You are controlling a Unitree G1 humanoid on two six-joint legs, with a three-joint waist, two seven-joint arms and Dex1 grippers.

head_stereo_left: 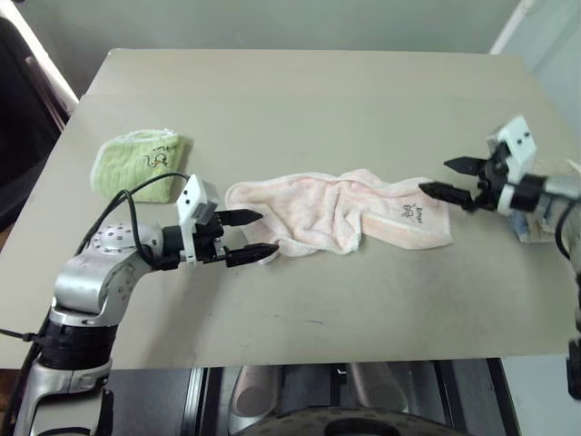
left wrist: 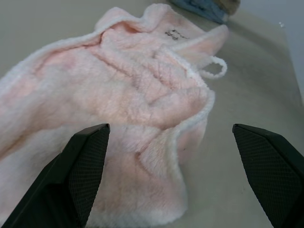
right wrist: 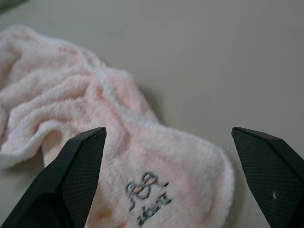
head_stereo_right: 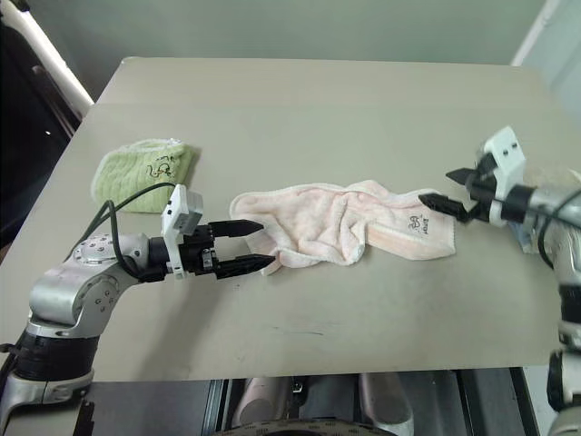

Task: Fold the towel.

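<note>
Towel [head_stereo_left: 340, 212], pale pink and rumpled, lies mid-table [head_stereo_left: 300, 100], its long axis running from one gripper toward the other, well clear of the green towel [head_stereo_left: 138, 162]. Left gripper [head_stereo_left: 251, 236] hangs wide open at the towel's plain end, empty. Right gripper [head_stereo_left: 447, 177], equally spread and empty, hovers just off the embroidered end. Each arm looks placed to take its own end.

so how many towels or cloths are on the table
3, maybe more hidden. Pink towel crumpled mid-table between the open left gripper and open right gripper. Green towel folded at the robot's left. Blue cloth partly visible beyond the pink towel's far end.
</note>
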